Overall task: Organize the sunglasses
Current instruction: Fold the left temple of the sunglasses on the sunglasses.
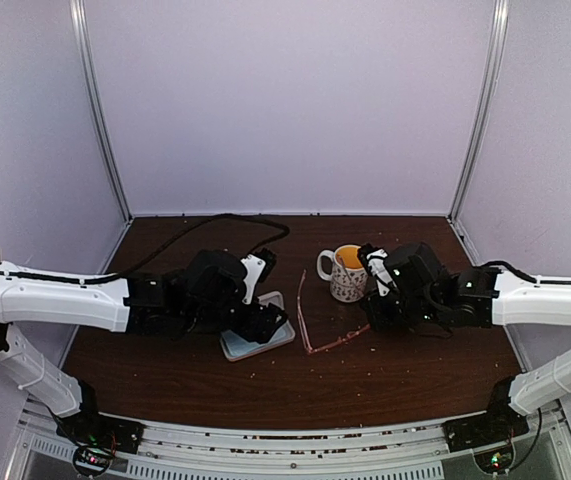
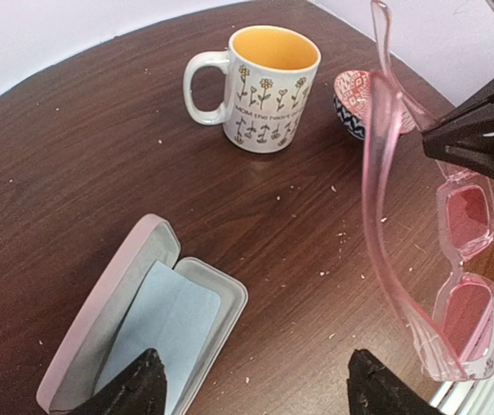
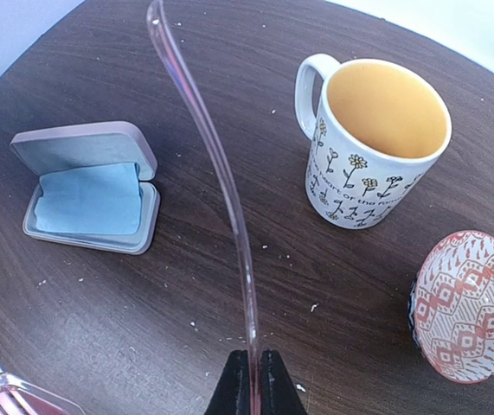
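Right claw [image 3: 251, 361] clamped on one sunglasses [image 3: 221, 173] temple tip.
Frame extends left of it; left claw [image 2: 255, 372] apart above case [image 2: 186, 285].

The table [image 2: 73, 147] looks like dark brown wood. It is smooth with a soft shine, and small pale crumbs lie on it. The mug [image 2: 268, 95] looks like shiny pottery, white outside and yellow inside. The little bowl [image 3: 467, 307] is shiny too, with a red and white pattern. The sunglasses [image 2: 470, 214] are pink see-through plastic, smooth and glossy. The case [image 3: 82, 143] is dull pink outside and smooth grey inside. The cloth [image 3: 91, 199] in it is soft, light blue and not shiny. The left gripper [image 2: 253, 363] and the right gripper [image 3: 253, 354] have fingers of dull black plastic.
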Available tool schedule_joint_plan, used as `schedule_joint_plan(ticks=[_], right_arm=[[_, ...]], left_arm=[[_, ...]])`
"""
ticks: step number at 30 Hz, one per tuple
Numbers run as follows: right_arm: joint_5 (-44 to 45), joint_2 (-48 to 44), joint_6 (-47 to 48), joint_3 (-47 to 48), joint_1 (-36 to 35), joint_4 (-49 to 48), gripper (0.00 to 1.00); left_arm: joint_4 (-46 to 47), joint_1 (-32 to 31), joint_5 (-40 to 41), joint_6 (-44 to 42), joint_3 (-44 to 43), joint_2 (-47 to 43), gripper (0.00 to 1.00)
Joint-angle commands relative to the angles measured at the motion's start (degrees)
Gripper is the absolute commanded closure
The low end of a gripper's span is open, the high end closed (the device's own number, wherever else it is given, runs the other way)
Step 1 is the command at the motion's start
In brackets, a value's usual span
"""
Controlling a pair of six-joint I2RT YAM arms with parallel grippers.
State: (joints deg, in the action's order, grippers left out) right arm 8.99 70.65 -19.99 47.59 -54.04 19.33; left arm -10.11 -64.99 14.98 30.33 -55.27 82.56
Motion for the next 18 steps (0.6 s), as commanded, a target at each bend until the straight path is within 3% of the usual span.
schedule_joint_plan(ticks=[1,18], right_arm=[[0.34,0.97,-1.2,0.61,-0.41,0.11,1.0],[-0.81,1.07,-1.97,0.89,-0.68,-1.93,1.0]], left_arm=[[3.12,-0.31,-2.38,-0.63,-2.08,0.77,0.26],[3.3,-0.31,-7.12,-3.28,-7.74,7.96,0.26]])
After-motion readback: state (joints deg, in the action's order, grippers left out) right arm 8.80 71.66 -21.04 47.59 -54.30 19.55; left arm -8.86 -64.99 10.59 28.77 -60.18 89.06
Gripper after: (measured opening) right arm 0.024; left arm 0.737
